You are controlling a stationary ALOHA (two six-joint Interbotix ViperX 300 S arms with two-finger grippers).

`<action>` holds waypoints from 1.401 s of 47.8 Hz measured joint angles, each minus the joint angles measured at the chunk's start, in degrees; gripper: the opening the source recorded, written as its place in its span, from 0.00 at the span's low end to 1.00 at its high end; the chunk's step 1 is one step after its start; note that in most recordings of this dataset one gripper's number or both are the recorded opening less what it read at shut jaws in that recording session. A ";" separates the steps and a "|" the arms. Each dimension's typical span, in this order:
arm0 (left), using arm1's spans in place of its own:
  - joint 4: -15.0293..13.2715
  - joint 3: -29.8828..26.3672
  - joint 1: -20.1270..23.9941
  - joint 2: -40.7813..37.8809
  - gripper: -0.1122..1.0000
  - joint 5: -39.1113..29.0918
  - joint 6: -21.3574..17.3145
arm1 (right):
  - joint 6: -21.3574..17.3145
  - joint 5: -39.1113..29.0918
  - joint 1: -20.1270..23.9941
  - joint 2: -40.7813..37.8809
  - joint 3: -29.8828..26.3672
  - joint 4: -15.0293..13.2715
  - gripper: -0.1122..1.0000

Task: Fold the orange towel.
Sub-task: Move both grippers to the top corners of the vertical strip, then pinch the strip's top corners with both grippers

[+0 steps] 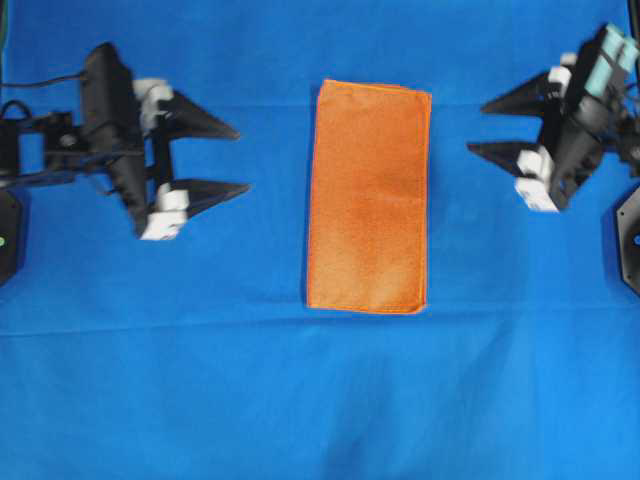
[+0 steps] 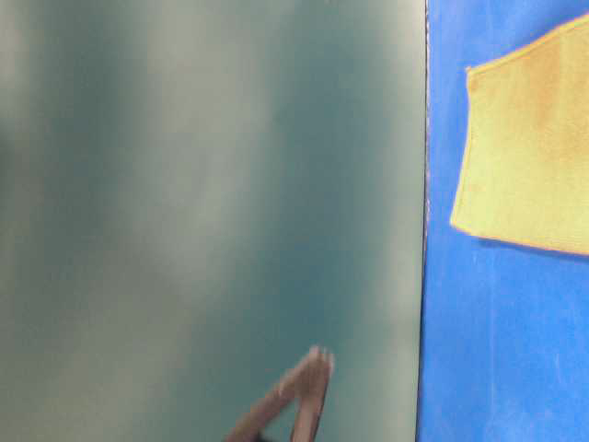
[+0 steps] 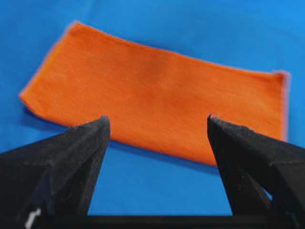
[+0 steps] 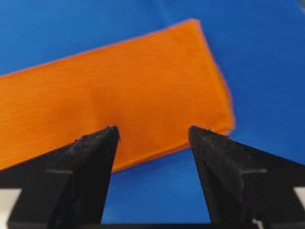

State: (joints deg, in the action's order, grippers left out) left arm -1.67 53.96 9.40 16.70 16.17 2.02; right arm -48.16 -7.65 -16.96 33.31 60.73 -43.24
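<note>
The orange towel (image 1: 368,197) lies flat on the blue cloth as a tall narrow rectangle in the middle of the overhead view. It also shows as a wide band in the left wrist view (image 3: 157,95) and in the right wrist view (image 4: 109,105), and at the right edge of the table-level view (image 2: 529,147). My left gripper (image 1: 243,158) hangs open to the towel's left, well apart from it. My right gripper (image 1: 477,125) stands open to its right, also apart. Nothing is between either pair of fingers.
The blue table cloth (image 1: 320,400) covers the whole surface, with a faint crease running across below the towel. A blurred grey-green panel (image 2: 212,184) fills most of the table-level view, with part of a dark arm (image 2: 294,401) at its bottom.
</note>
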 measured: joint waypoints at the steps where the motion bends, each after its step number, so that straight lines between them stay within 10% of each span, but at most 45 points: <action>1: 0.00 -0.62 0.44 -0.97 0.80 0.18 -0.35 | 0.00 0.09 -0.62 -0.88 -0.26 0.00 0.67; 47: 0.00 -20.30 14.85 -37.44 0.77 6.42 -3.43 | 0.26 10.90 -15.47 -38.41 -12.66 -3.87 0.65; 54: -0.09 -21.80 15.21 -39.02 0.53 5.63 -3.87 | 0.53 11.16 -15.56 -38.85 -13.10 -3.78 0.57; 62: -0.09 -22.59 14.33 -40.08 0.16 4.66 -6.24 | 0.70 11.87 -15.38 -38.94 -13.10 -3.87 0.21; 67: 0.00 -22.76 13.97 -40.08 0.11 4.57 -8.00 | 0.62 12.48 -15.12 -38.85 -13.10 -3.78 0.14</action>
State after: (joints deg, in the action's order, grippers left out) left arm -1.67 31.20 23.38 -23.38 20.74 -5.98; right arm -47.55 4.83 -32.08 -5.54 47.64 -47.02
